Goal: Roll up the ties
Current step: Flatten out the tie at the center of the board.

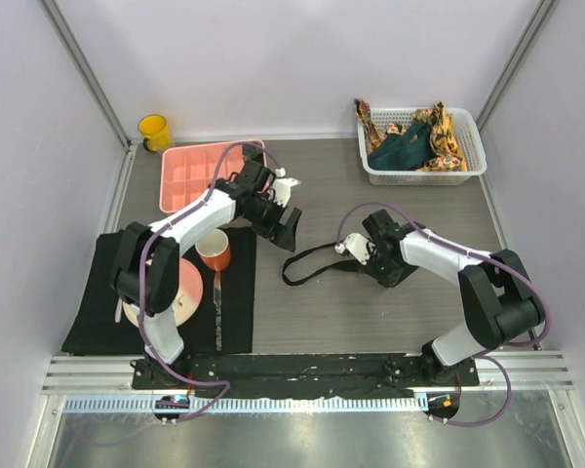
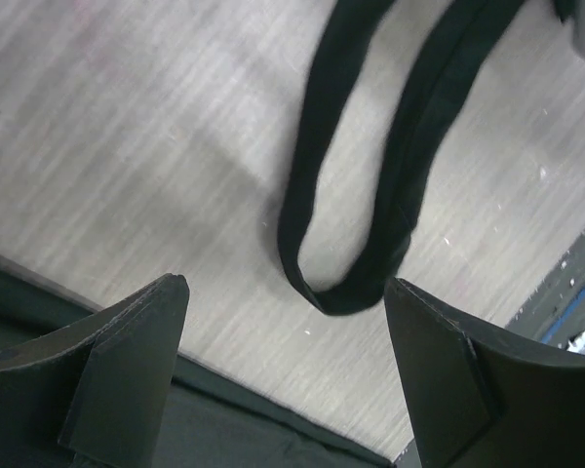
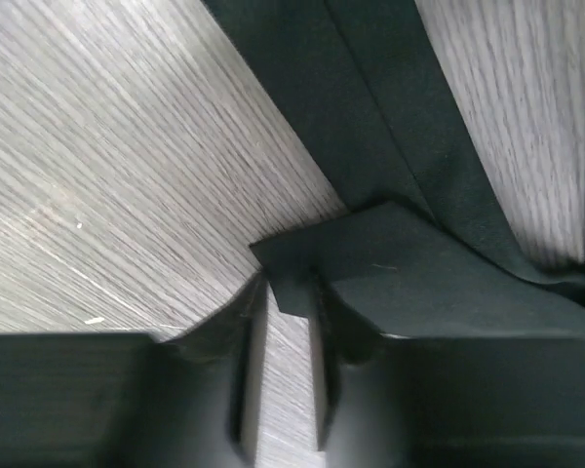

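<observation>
Tie [image 1: 312,261], black, lies looped on counter [image 1: 370,312]; right claw [image 3: 285,292] pinches 1 end, left claw [image 2: 285,286] spread above the loop. Risk: thin corner grip may slip once rolling starts, loosening the roll.

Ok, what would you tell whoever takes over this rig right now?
Left gripper: open, empty, hovering by the black tie's loop.
Right gripper: nearly closed at that tie's other end; whether it grips is unclear.
Other unrolled ties: in the white basket, far right.
Done: one dark tie rolled, in the pink tray. Left: roll the black tie, then the others.
</observation>
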### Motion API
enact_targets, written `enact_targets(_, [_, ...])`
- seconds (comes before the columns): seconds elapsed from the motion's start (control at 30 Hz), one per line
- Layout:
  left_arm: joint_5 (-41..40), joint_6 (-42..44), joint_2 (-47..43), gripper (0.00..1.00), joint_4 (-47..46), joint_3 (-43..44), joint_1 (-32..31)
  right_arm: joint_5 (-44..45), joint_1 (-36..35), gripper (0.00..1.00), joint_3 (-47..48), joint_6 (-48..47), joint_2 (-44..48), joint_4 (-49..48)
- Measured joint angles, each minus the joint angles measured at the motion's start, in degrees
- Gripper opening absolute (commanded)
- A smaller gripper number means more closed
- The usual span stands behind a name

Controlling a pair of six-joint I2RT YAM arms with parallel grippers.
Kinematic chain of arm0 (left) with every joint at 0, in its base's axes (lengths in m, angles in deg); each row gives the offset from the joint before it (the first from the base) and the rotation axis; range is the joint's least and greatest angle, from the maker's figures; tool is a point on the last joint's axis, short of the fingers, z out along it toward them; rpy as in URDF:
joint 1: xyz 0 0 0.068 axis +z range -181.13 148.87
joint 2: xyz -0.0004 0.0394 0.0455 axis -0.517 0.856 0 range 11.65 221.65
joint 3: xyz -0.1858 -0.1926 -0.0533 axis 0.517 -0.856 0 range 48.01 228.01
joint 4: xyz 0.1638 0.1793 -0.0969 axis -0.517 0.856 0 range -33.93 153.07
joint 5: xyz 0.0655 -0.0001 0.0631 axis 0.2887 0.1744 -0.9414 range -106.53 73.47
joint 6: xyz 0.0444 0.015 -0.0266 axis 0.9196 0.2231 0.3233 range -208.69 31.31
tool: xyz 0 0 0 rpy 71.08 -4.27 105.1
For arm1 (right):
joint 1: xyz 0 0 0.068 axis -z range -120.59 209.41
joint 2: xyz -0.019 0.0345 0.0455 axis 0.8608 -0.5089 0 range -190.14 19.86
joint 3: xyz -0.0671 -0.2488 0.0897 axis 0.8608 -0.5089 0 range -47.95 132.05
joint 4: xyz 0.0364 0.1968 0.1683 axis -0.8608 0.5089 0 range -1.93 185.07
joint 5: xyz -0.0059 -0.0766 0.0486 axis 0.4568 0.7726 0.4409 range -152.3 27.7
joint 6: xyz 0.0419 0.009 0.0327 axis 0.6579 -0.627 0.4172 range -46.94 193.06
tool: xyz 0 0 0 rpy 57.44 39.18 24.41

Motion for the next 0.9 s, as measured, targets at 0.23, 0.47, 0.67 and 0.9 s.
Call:
enact_targets(0.23, [2.1,3.7,-3.9,0.82,0.0,-4.1,0.0,2.7,0.9,0.01,0.9,3.2,-0.5,-1.2])
enact_targets(0.47, [1.3,13.0,-6.8,0.82,0.5,-7.8,-2.6,-0.3,16.1,0.01,18.4,5.0,0.8,3.6])
enact_targets(0.67, [-2.6,18.4,-6.6,0.84,0.1,-8.6,-9.8,-2.7,30.4,0.01,29.4,3.8,1.0,5.1])
enact_targets(0.9, [-8.2,19.6,-0.5,0.84,-1.8,-6.7,-15.0,-2.8,43.3,0.01,33.6,2.7,-7.9,7.4])
